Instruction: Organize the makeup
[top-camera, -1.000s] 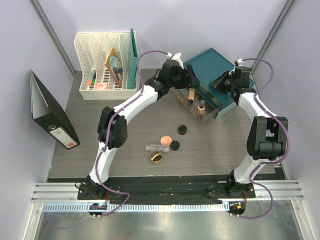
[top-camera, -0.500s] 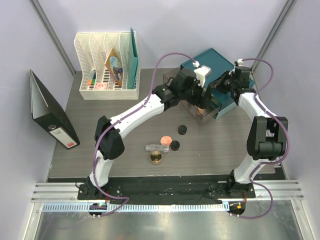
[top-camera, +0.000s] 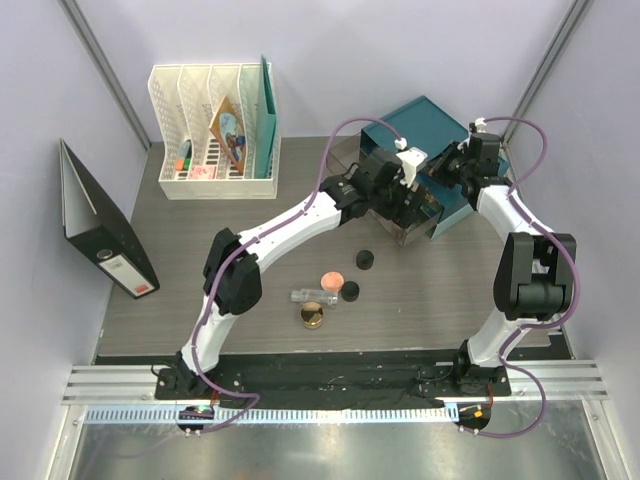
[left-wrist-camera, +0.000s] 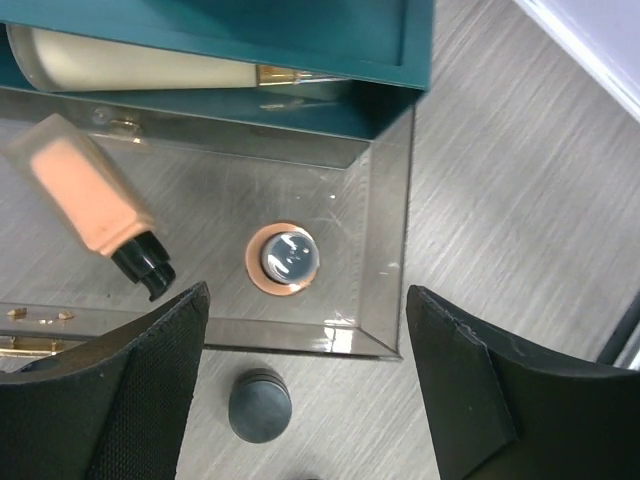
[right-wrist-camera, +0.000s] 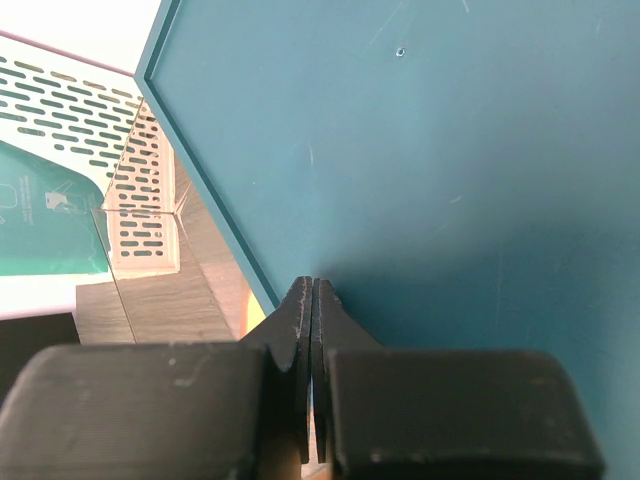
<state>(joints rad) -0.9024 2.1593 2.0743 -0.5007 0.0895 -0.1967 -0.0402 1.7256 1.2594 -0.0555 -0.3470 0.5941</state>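
Note:
My left gripper (left-wrist-camera: 300, 400) (top-camera: 402, 203) hangs open and empty over the front corner of the clear drawer (left-wrist-camera: 385, 250) (top-camera: 420, 232). In the drawer a peach tube (left-wrist-camera: 88, 192) lies flat. Beside it a second peach tube (left-wrist-camera: 290, 258) stands upright. The beige gold-capped bottle (left-wrist-camera: 130, 60) lies at the back under the teal box (top-camera: 425, 125). A black pot (left-wrist-camera: 260, 405) (top-camera: 365, 260) sits on the table just below my fingers. On the table lie the coral compact (top-camera: 331, 279), another black pot (top-camera: 350, 291), the clear glass bottle (top-camera: 313, 295) and the gold jar (top-camera: 313, 317). My right gripper (right-wrist-camera: 312, 290) (top-camera: 452, 165) is shut, its tips on the teal box lid (right-wrist-camera: 400, 150).
A white file rack (top-camera: 205, 135) with folders and small stationery stands at the back left. A black binder (top-camera: 105, 235) leans at the left table edge. The teal box fills the back right corner, with the drawer pulled out toward the table's middle.
My left arm has swung right and forward from the drawer's back left to over its front, and its jaws opened a little wider. The right arm has not moved.

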